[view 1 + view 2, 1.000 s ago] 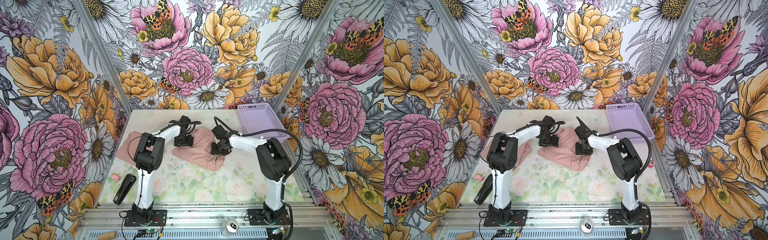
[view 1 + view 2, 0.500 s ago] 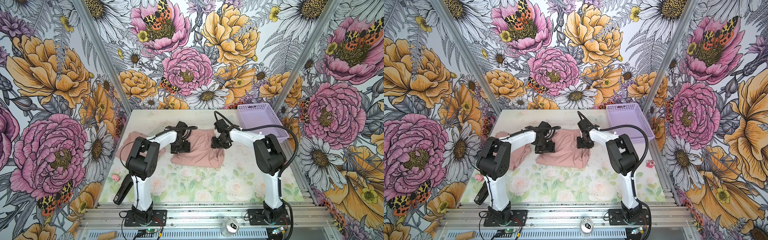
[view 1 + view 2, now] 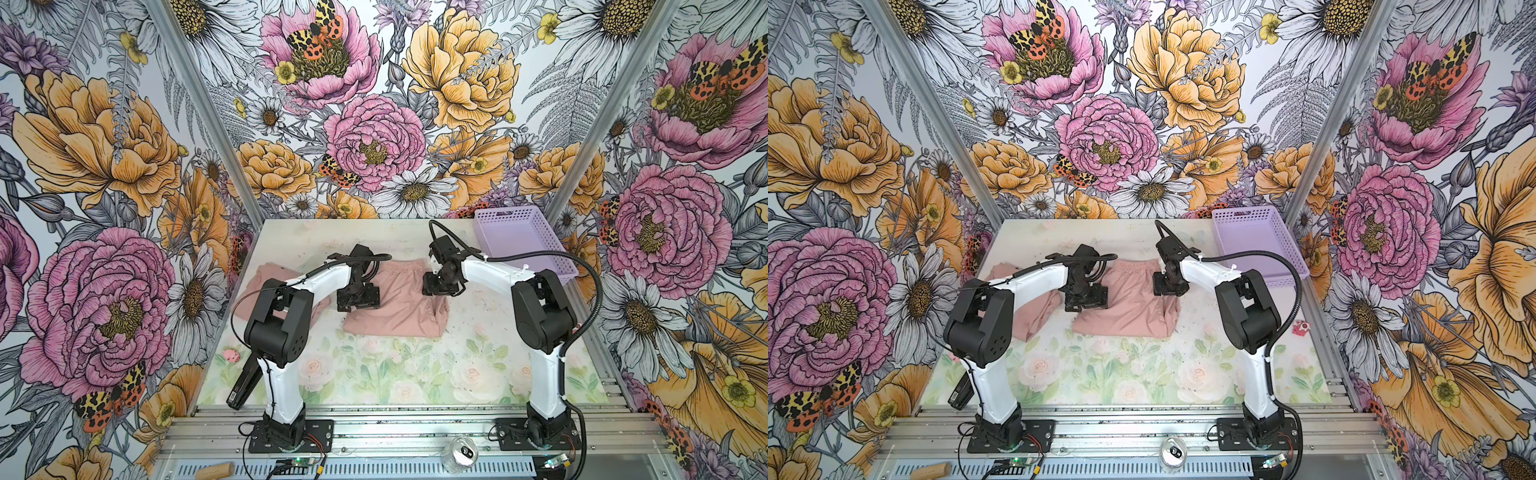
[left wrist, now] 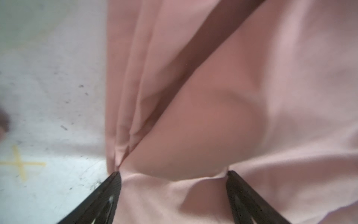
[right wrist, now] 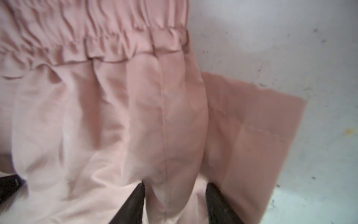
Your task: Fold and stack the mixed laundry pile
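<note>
I see the pink shorts [image 3: 395, 307] flat at the table's [image 3: 415, 374] centre in both top views. My left pincer [image 4: 172, 197] stands spread wide over their cloth, gripping nothing; my right pincer [image 5: 175, 203] stands open over the cloth below the waistband [image 5: 116, 48].

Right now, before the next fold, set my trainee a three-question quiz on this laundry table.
1. True or false: the lavender basket stands at the table's far right corner.
2. Which part of the pink shorts lies nearest the back wall? A) the elastic waistband B) the leg hems C) a pocket
3. Fill in: the second pink garment, partly hidden behind an arm, lies on the ___ gripper's side of the shorts.

Key: 1 true; 2 A; 3 left.
</note>
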Motion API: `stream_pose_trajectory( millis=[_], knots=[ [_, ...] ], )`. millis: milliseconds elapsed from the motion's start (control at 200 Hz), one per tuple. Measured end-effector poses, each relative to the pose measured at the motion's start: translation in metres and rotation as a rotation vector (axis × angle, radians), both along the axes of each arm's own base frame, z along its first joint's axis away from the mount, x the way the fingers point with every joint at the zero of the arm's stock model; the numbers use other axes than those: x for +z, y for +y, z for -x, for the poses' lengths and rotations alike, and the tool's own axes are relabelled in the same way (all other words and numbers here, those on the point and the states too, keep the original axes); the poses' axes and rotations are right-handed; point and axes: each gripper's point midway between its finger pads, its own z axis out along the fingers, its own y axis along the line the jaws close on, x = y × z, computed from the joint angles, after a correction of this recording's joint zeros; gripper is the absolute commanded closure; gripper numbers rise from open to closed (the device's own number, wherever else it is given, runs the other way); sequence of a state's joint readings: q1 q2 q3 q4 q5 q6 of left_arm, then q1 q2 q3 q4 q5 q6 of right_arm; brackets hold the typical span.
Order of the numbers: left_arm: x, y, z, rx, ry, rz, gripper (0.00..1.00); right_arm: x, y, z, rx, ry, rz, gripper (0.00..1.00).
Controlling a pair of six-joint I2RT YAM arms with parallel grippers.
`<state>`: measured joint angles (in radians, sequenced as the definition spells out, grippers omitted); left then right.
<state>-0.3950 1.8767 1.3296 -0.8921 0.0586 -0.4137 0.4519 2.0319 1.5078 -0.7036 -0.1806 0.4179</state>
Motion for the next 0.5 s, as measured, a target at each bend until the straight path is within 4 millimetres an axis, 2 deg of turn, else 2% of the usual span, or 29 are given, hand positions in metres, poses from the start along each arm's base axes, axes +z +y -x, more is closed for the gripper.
stream_pose_trajectory(
  millis=[100,190,260,335,500],
  knots=[
    [0.022,0.008,-0.006,0.017,-0.064,-0.007,0.15,0.015,0.0,0.003,-0.001,-0.02,-0.018,0.47],
    [0.043,0.016,-0.009,0.044,-0.132,0.0,0.24,0.025,-0.001,0.005,-0.005,-0.036,-0.029,0.47],
    [0.049,0.028,-0.006,0.067,-0.159,-0.006,0.3,0.03,-0.003,0.009,-0.007,-0.041,-0.032,0.48],
    [0.042,0.043,0.002,0.09,-0.15,-0.028,0.36,0.034,-0.004,0.011,-0.011,-0.042,-0.035,0.48],
    [0.008,0.069,0.023,0.122,-0.073,-0.108,0.43,0.037,-0.005,0.013,-0.021,-0.043,-0.04,0.5]
  ],
)
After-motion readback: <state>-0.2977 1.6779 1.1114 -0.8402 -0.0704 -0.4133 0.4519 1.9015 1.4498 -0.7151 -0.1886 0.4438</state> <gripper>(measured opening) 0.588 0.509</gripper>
